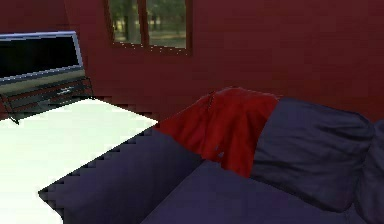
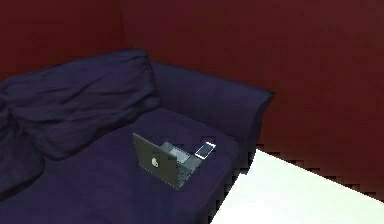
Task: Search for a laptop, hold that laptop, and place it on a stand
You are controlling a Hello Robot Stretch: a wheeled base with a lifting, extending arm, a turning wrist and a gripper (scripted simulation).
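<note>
The laptop (image 2: 158, 157) sits open on the sofa (image 2: 80, 100) seat, its dark grey lid upright. The low dark stand (image 1: 40, 100) stands against the red wall (image 1: 280, 50).

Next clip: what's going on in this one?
The Stretch robot is beside a dark blue fabric sofa. An open grey laptop sits on the seat cushion, not yet picked up, with a small white flat object next to it. In the forward view, a crumpled red blanket lies on the sofa, and a flat-screen television rests on a low dark stand by the red wall, a likely spot for placing.
</note>
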